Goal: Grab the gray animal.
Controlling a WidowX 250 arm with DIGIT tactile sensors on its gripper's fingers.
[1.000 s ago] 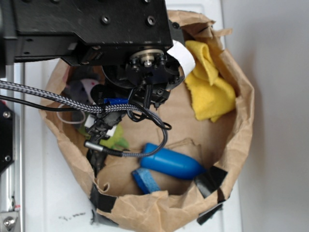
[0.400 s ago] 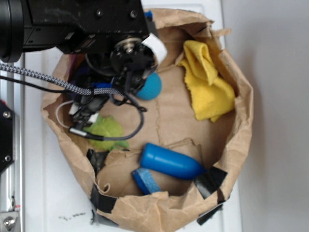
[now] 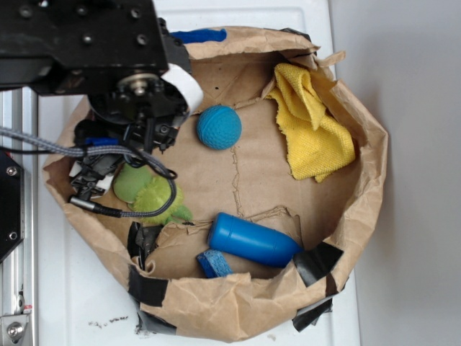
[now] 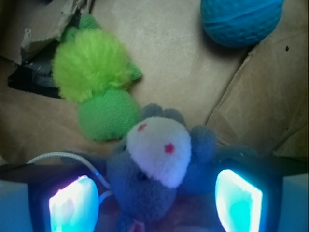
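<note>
Gray and soft, the gray animal (image 4: 154,169) sits right between the two glowing fingers (image 4: 72,208) of the gripper (image 4: 154,203) in the wrist view. Its white face with two red marks looks up, and a fuzzy green toy lies next to it. A white cord (image 4: 58,157) loops by the left finger. The claw is spread wide, with a gap on each side of the toy's head, so it is not pinching yet.

In the outside view the toy lies near the left wall of the brown paper bag (image 3: 360,216), mostly hidden under the black arm (image 3: 94,50). Only the green toy next to it shows there.

To do this step well, I think the claw should go a little lower so the fingers reach the fat part of the head, then close slowly and evenly. The head is squishy, so a firm squeeze may be needed. The cord could get caught, so watch it. The blue ball (image 3: 219,127) is well apart and should not get in the way
</note>
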